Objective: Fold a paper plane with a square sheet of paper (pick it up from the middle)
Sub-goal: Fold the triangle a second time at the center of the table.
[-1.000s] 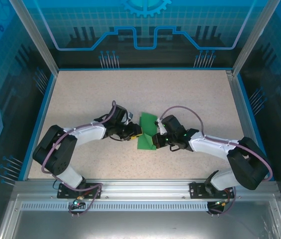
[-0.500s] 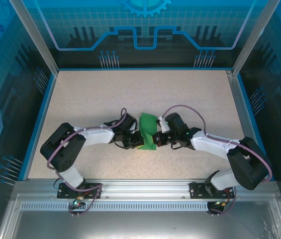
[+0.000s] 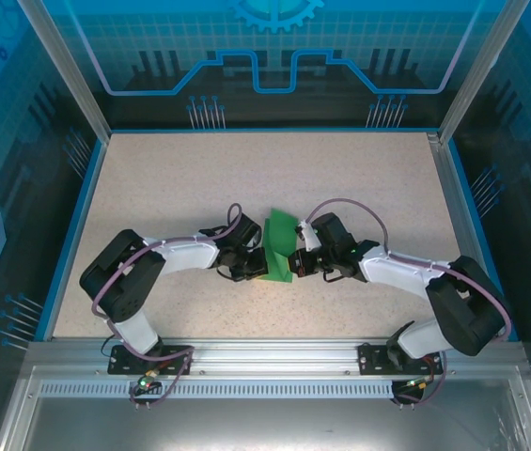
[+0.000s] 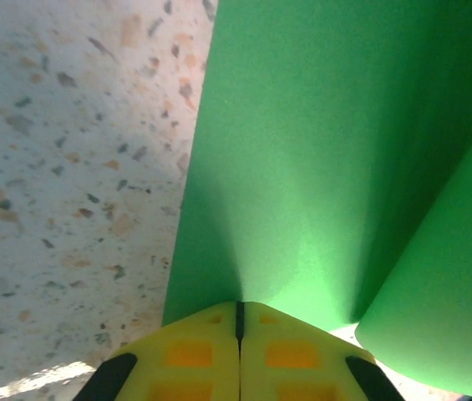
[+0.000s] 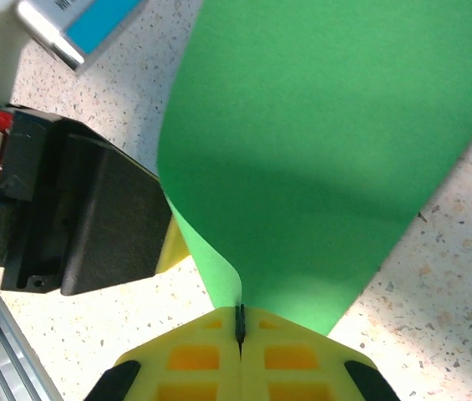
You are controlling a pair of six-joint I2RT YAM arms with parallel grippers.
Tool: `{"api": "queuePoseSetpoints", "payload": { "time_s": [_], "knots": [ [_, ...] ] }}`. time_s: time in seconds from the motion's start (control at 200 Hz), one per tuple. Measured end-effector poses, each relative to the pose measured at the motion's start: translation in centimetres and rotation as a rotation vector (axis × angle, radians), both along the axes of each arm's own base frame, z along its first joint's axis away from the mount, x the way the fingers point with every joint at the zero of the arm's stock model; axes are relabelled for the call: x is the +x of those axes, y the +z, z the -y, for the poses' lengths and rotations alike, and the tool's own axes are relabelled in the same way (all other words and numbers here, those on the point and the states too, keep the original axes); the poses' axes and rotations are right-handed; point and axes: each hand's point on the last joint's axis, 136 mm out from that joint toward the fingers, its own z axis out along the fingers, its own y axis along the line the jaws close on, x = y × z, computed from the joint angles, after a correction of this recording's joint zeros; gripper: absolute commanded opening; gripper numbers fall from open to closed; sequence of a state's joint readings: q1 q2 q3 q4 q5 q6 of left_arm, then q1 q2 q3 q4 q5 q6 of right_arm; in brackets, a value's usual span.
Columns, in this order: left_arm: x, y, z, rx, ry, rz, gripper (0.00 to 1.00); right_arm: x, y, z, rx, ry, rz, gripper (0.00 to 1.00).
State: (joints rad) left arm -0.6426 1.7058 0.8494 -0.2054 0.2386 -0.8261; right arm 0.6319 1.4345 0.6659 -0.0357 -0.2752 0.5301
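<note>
Speckled beige tabletop point(image 3: 171, 178) w/ blue edging, blue translucent circuit-print walls point(image 3: 274, 56), alu frame posts point(image 3: 63, 66), evenly lit.

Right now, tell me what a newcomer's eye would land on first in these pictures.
The bright green paper sheet jumps out, buckled upward at the middle of the speckled table. The left claw and the right claw close in on it from opposite sides, each pinched shut on the paper. Behind them, a glowing blue patterned wall frames the far edge.
</note>
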Motion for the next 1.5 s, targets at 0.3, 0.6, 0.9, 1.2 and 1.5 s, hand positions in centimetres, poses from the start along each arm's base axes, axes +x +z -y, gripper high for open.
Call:
{"api": "queuePoseSetpoints", "payload": {
  "time_s": [0.3,0.6,0.9,1.2,1.5],
  "knots": [
    [0.3,0.0,-0.5,0.041,-0.014,0.024,0.08,0.7,-0.7,-0.2,-0.035,-0.006,-0.024,0.01],
    [0.4,0.0,-0.7,0.056,-0.019,0.032,0.08,1.9,-1.6,-0.1,-0.093,-0.02,-0.056,0.01],
    [0.5,0.0,-0.8,0.062,-0.021,0.034,0.09,2.8,-2.3,0.3,-0.111,-0.039,-0.097,0.02],
    [0.5,0.0,-0.9,0.069,-0.021,0.037,0.09,4.0,-2.4,0.0,-0.135,-0.036,-0.114,0.02],
    [0.5,0.0,-0.9,0.071,-0.031,0.041,0.09,4.4,-2.9,0.3,-0.18,-0.037,-0.131,0.02]
  ]
}}
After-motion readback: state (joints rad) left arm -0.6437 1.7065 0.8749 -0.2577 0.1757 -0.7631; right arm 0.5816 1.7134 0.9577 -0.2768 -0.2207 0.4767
